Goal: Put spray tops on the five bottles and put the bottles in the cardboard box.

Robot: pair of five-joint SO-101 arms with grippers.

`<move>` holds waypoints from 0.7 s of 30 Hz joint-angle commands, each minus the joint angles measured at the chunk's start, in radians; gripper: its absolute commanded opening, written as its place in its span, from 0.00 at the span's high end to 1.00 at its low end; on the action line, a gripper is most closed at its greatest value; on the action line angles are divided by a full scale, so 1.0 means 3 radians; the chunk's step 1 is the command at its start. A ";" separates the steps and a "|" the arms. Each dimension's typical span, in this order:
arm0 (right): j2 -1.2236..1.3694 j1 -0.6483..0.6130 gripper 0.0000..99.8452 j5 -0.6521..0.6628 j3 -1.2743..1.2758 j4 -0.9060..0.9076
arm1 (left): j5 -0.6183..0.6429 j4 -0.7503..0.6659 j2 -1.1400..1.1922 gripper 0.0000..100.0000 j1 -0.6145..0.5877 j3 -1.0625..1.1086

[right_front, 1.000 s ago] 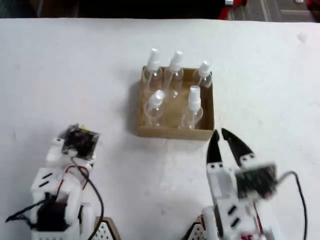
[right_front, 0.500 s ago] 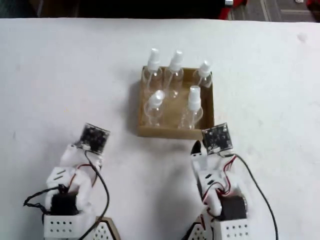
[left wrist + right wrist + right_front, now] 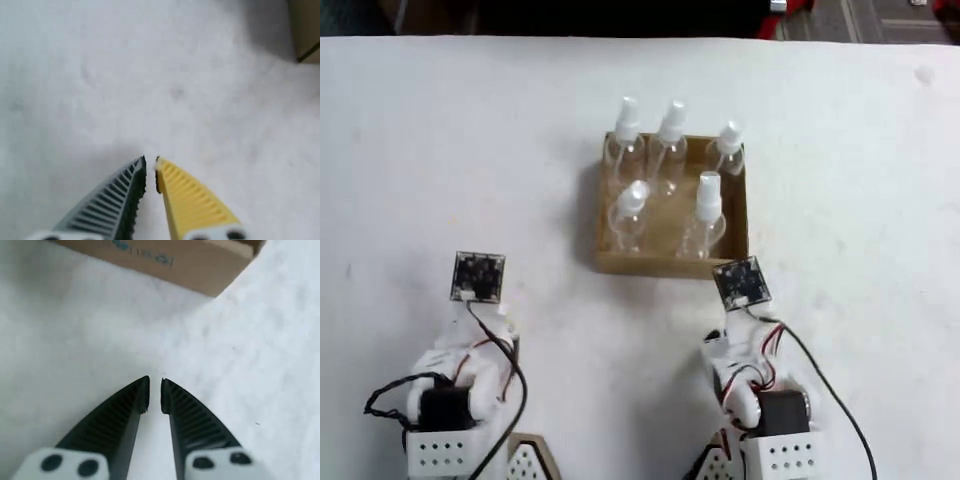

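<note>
Got five topped bottles (image 3: 706,215) in box (image 3: 660,264); seeing left tool (image 3: 150,167) 7 o'clock of it, right tool (image 3: 155,390) 5, both pinched narrow, empty.

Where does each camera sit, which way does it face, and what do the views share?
High view: overhead, looking down on the table, the cardboard box of bottles, both arms.
Left wrist view: on that arm, facing the table past the left gripper.
Right wrist view: on that arm, facing the box past the right gripper.
All three show the box.
</note>
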 commanded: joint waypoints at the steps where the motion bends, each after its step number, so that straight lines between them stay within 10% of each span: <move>1: -0.0018 0.0309 0.98 0.0010 0.0026 0.0059 | 0.0031 0.0113 -0.0043 0.96 -0.0141 -0.0010; 21: -0.0018 0.0478 0.98 0.0015 0.0026 0.0059 | -0.0061 0.0107 -0.0043 0.95 -0.0105 -0.0010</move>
